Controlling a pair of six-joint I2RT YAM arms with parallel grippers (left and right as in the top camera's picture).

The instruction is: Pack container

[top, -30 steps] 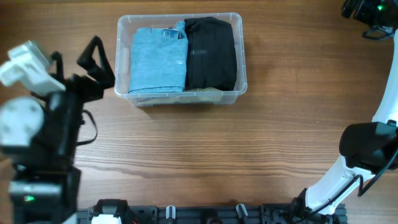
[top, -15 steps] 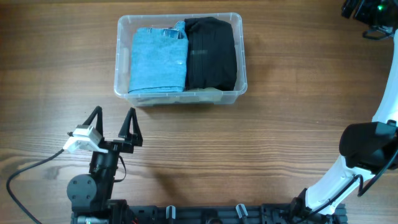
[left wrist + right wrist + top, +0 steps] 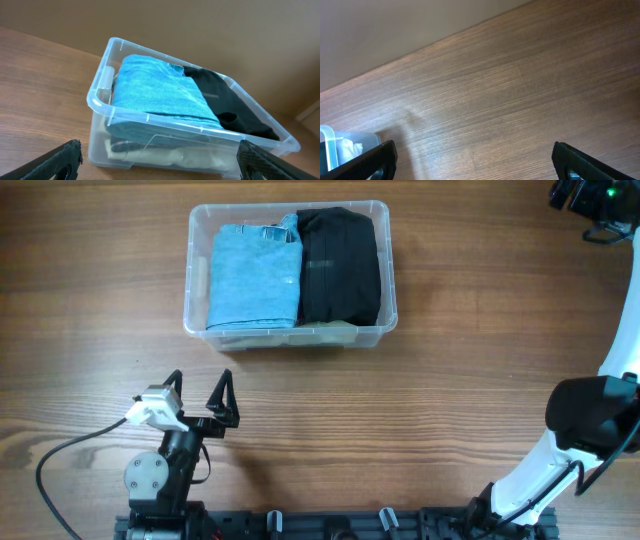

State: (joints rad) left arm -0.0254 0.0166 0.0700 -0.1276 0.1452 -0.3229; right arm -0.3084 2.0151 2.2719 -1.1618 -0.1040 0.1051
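The clear container [image 3: 388, 308] stands at the table's far middle. A folded light blue garment [image 3: 254, 275] fills its left half and a folded black garment [image 3: 340, 265] its right half. A pale garment [image 3: 335, 332] shows under them at the near wall. My left gripper [image 3: 198, 393] is open and empty, low near the table's front left, well short of the container. The left wrist view shows the container [image 3: 100, 82] ahead between the spread fingers [image 3: 60, 160]. My right gripper [image 3: 477, 167] is open and empty over bare wood at the far right.
The right arm's white link [image 3: 620, 370] runs along the table's right edge, with its base [image 3: 590, 420] at the front right. A black rail [image 3: 330, 525] lines the front edge. The left arm's cable [image 3: 60, 455] lies at the front left.
My left arm has come down from high above the table's front left, and settled a little lower and to the right. The right arm and the container have not moved.
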